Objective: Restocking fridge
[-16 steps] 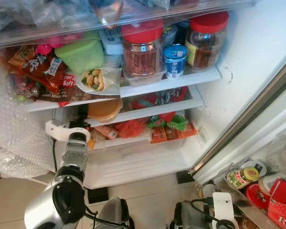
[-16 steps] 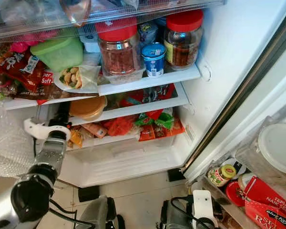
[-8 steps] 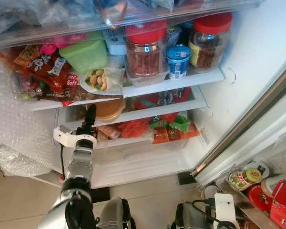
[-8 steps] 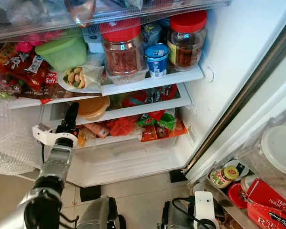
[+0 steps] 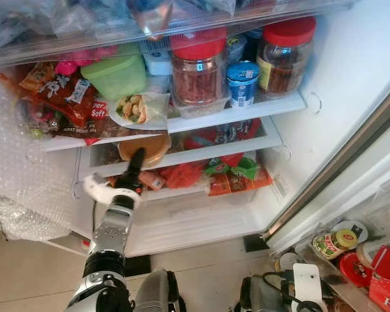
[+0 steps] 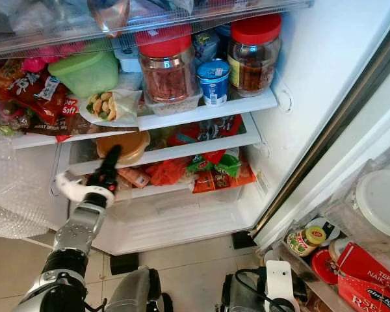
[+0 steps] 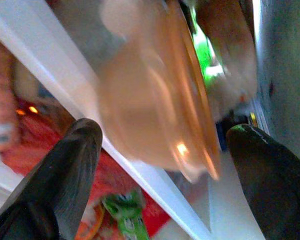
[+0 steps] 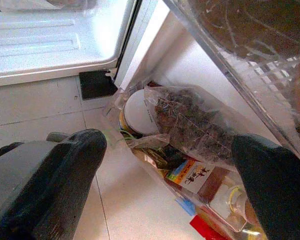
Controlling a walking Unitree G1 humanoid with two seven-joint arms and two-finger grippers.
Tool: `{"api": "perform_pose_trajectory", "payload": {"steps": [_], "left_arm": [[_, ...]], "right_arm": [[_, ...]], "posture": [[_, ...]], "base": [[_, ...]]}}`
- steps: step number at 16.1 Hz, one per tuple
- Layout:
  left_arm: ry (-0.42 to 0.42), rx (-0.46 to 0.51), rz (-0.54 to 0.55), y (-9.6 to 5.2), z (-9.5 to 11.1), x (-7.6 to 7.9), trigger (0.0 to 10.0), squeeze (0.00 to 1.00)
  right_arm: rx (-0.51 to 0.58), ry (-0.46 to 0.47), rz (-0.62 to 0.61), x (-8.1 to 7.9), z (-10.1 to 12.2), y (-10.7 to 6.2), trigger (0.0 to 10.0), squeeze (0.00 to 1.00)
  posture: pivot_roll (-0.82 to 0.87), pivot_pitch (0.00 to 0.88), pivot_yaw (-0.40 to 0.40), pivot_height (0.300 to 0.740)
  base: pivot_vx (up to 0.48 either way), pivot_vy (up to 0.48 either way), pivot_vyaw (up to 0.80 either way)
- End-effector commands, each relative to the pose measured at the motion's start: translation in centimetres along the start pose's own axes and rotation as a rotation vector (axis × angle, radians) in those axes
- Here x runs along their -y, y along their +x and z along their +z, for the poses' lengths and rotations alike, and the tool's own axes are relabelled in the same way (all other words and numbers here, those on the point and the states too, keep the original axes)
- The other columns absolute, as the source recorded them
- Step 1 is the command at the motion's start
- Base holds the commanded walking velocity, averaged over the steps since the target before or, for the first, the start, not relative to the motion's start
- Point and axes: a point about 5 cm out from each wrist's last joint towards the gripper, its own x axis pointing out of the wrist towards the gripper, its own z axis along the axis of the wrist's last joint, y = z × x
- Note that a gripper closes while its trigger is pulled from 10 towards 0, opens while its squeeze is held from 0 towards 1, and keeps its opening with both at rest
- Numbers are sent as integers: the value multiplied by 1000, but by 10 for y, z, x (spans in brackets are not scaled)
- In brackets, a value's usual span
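While the fridge stands open, an orange lidded bowl sits on the second shelf, at about 10 o'clock of the eye view's middle, under the top shelf. Left tool reaches up from 7 o'clock with its black fingers spread wide, tips just at the bowl's front edge; in the left wrist view the bowl lies between the two fingers, blurred, can't tell if they touch it. Just below the bowl, red and orange snack packets and green-topped packets crowd the lower shelf.

On the top shelf: a green tub at 11 o'clock, a plastic bag of nuts beside it, a red-lidded jar at 12, a small blue cup next to it, a second red-lidded jar at 1 o'clock. Red snack bags pile at the far 10 o'clock end. Bubble wrap hangs at 9 o'clock.

Right tool hangs low over the tiled floor, fingers wide apart, holding nothing; groceries sit in the fridge door's clear bin ahead of it. At 4 o'clock in the eye view, jars and red boxes sit by the door
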Motion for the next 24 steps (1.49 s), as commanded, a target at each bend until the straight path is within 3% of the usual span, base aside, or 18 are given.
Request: {"api": "perform_pose_trajectory", "payload": {"steps": [1, 9, 15, 16, 17, 19, 21, 24], "left_arm": [[3, -29, -10, -2, 0, 0, 10000, 0], [46, -46, -69, 24, 5, 24, 10000, 0], [82, -102, -49, 37, -2, 28, 10000, 0], [206, -145, -72, 36, -5, 28, 10000, 0], [257, -171, -107, 32, -5, 27, 10000, 0], [272, -171, -125, 28, -4, 25, 10000, 0], [274, -189, -222, 17, -3, 30, 10000, 0], [352, -184, -260, 0, -1, 30, 10000, 0]], "right_arm": [[-198, -56, 71, -16, -49, -24, 10000, 0], [-197, -67, 75, -17, -49, -24, 10000, 0], [-196, -65, 77, -17, -49, -24, 10000, 0], [-192, -53, 75, -18, -49, -24, 10000, 0], [-192, -42, 69, -18, -49, -24, 10000, 0], [-189, -46, 75, -18, -49, -24, 10000, 0], [-166, -34, 82, -19, -48, -25, 10000, 0], [-164, -41, 78, -18, -49, -25, 10000, 0]], "posture": [[-121, 204, 126, 647], [-121, 220, 121, 647], [-121, 229, 121, 647], [-129, 231, 128, 647], [-117, 238, 131, 647], [-110, 242, 131, 647], [-103, 247, 130, 647], [-91, 241, 126, 647]], "base": [[0, 0, 0], [0, 0, 0], [0, 0, 0], [0, 0, 0], [0, 0, 0], [0, 0, 0], [0, 0, 0], [0, 0, 0]]}}
